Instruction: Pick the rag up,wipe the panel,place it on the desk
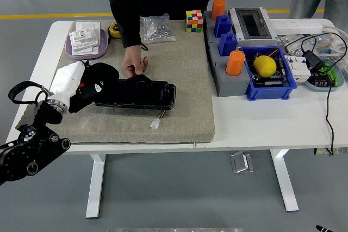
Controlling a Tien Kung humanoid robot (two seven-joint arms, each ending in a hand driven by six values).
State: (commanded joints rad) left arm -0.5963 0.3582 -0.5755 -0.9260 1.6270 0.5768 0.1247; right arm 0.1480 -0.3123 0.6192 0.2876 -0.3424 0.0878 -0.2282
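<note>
A glossy black panel (142,94) lies on the grey felt mat (179,69) at mid-table. My left hand (81,88) comes in from the lower left, its black forearm ending in a white hand shut on a black rag (100,79). The rag rests over the panel's left end. A person at the far side presses a hand (134,64) on the panel's back edge. A small white connector (156,124) on a wire trails from the panel's front. My right arm is out of sight.
A purple tray (81,51) with white boxes sits at the back left. A bag of screws (156,28) and a colour cube (194,20) lie at the back. Grey stand with blue bins, orange cylinders (235,63) and a yellow ball (265,66) fills the right.
</note>
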